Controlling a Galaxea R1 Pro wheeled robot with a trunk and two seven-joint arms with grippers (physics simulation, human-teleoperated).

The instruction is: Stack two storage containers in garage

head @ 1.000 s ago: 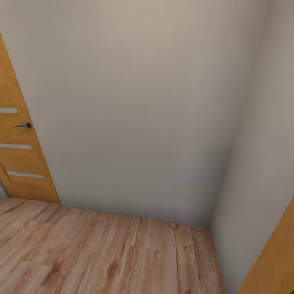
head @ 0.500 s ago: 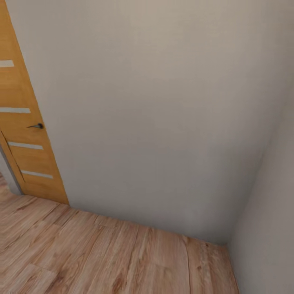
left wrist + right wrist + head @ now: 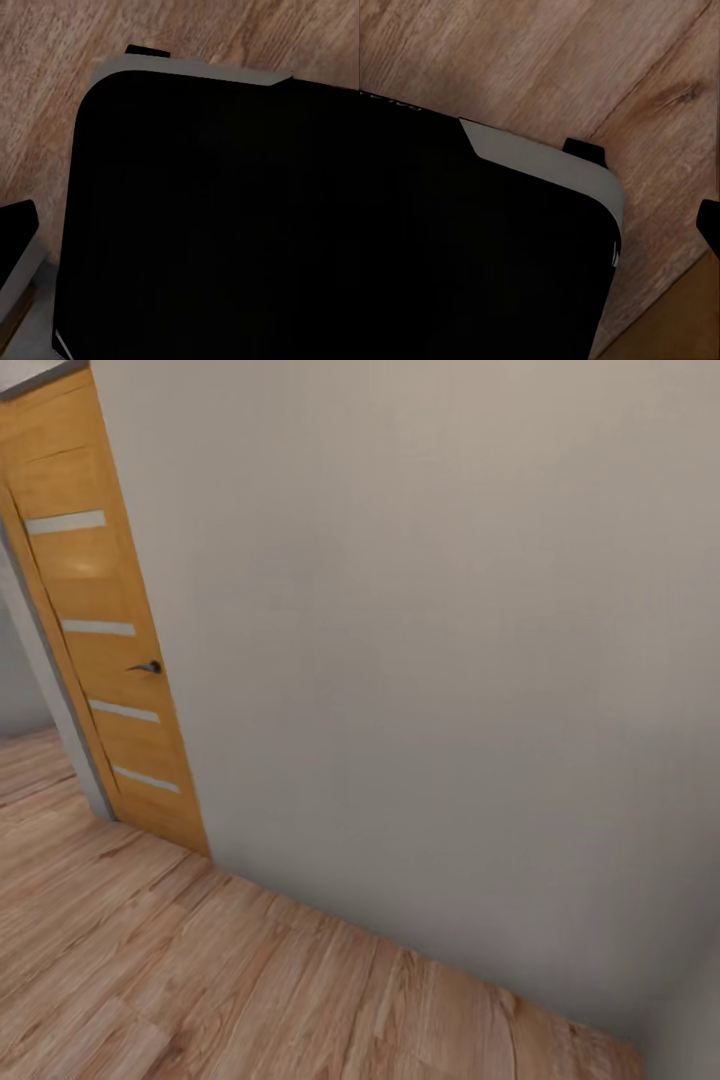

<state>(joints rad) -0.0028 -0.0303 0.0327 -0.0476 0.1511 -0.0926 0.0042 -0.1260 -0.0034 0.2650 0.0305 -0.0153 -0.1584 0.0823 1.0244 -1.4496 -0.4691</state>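
The two storage containers are out of view, and so is the garage. The head view faces a plain pale grey wall (image 3: 430, 660) above light wood planks (image 3: 150, 960). Both wrist views look down on my own black, grey-edged base (image 3: 210, 225) (image 3: 472, 247) over the same wood planks (image 3: 547, 67).
An orange-brown wooden panel door (image 3: 100, 640) with pale inset strips and a dark handle (image 3: 148, 667) stands at the left of the wall. Left of its grey frame, a passage (image 3: 25, 760) with more wood planks runs back. The wall stands close ahead and to the right.
The head camera has turned left: the door slides rightward in the picture, the right-hand wall corner slides to the bottom right edge, the second door edge leaves the view, and the passage beside the door appears.
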